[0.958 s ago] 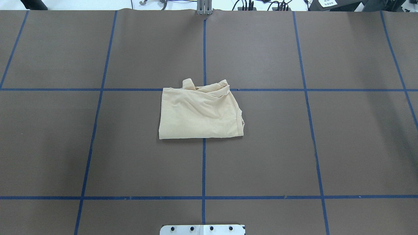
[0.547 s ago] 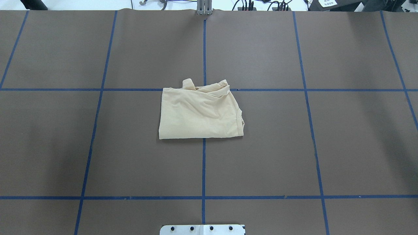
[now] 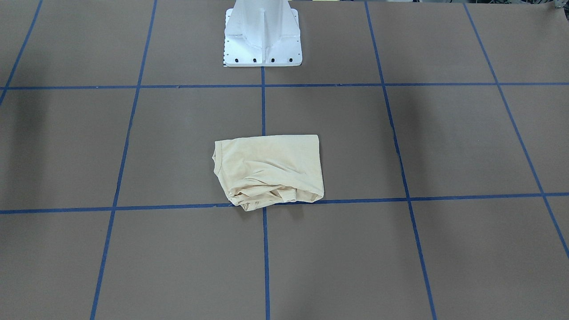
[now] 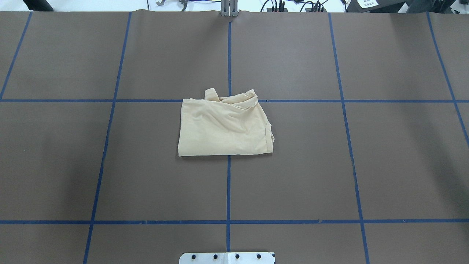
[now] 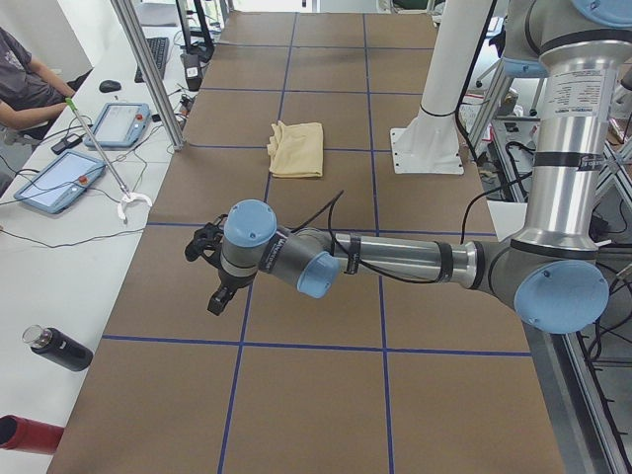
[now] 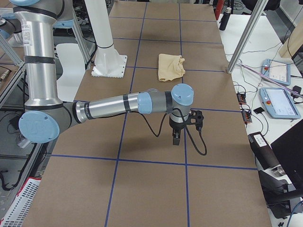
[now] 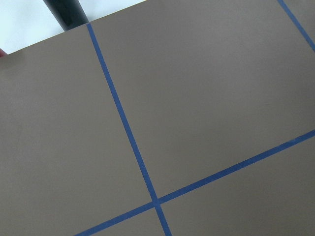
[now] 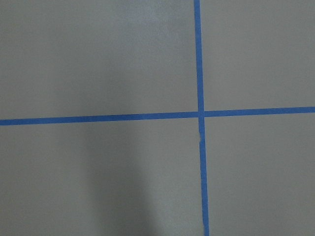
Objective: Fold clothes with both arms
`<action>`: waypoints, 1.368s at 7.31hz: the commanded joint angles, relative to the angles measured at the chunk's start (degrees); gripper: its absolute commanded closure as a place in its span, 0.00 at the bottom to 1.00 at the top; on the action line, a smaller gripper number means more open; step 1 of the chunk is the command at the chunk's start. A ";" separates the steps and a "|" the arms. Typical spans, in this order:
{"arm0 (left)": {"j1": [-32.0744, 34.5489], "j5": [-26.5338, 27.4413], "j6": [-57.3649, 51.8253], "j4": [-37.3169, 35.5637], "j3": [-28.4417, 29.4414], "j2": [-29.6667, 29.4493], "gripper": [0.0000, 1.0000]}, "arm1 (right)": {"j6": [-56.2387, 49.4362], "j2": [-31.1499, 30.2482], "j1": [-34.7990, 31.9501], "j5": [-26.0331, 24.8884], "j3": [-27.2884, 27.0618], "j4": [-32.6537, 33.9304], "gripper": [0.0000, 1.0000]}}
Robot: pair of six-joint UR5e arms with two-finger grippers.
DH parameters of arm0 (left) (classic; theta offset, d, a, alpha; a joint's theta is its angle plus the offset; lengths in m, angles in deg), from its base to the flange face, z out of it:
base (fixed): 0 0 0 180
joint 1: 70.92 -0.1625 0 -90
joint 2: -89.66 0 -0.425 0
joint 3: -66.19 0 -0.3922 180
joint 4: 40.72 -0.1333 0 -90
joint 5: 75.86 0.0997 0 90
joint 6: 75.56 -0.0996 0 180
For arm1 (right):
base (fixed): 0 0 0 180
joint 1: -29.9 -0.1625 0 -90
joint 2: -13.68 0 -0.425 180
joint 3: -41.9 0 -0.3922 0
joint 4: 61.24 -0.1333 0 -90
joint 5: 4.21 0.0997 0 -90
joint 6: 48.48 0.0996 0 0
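The pale cream-yellow T-shirt (image 4: 225, 126) lay folded into a compact, roughly rectangular packet at the middle of the brown table (image 4: 329, 165). It straddled the central blue tape line (image 4: 228, 183), with its far edge on the crossing line. The edge nearest the white pedestal base (image 3: 262, 40) was straight and flat. The far edge was rumpled, with a small lobe of cloth poking out beyond the outline, and a curved seam showed at the packet's right side. No print was visible. Neither arm was near the garment. The left arm (image 5: 395, 262) hung over bare table toward the robot's left end, with the left gripper (image 5: 214, 301) pointing down. The right arm (image 6: 113, 106) mirrored it at the opposite end, with the right gripper (image 6: 176, 138) likewise pointing down. Each gripper showed only in a side view, its jaws open, but exactly how far they stood apart could not be told, though nothing appeared to be held. The right wrist camera showed only paper and tape; the left also showed a dark bottle and white table beyond the edge. The fold appeared essentially complete. If any tidying were wanted, it would best be confined to the bunched far edge. Both grippers would pinch only the top layer at its two corners, lift low and draw outward together, so that the thin cotton beneath was not dragged or unfolded.
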 commanded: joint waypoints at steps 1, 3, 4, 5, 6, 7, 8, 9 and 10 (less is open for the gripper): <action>0.00 -0.08 0.02 0.19 -0.96 0.06 0.00 | -0.09 0.21 0.30 1.11 -0.34 0.00 0.00; 0.00 0.18 0.02 0.19 -2.45 -0.19 0.00 | -0.27 0.82 0.30 1.21 -0.53 -0.08 0.00; 0.08 0.27 0.02 0.01 -6.21 -0.03 0.00 | -0.27 0.92 0.30 1.21 -0.71 -0.26 0.00; 0.08 0.27 0.02 -0.08 -9.81 0.50 0.00 | -0.18 0.92 0.30 1.21 -0.62 -4.70 0.00; 0.17 -0.08 0.02 -0.08 -11.50 0.94 0.00 | -0.01 0.48 0.39 1.91 -0.19 -9.53 0.00; 0.17 -0.08 0.02 0.01 -12.82 2.07 0.00 | 0.08 -1.09 0.30 6.00 -0.88 -10.19 0.00; 0.26 0.35 0.02 -0.08 -14.92 2.26 0.00 | 0.08 -1.89 0.39 8.57 -0.54 -10.28 0.00; 0.17 0.27 0.02 0.01 -15.21 2.17 0.00 | -0.18 -1.55 0.74 8.51 -0.36 -10.37 0.00; 0.26 0.36 0.02 -0.08 -15.90 2.26 0.00 | -0.01 -1.02 0.74 8.42 -0.62 -10.37 0.00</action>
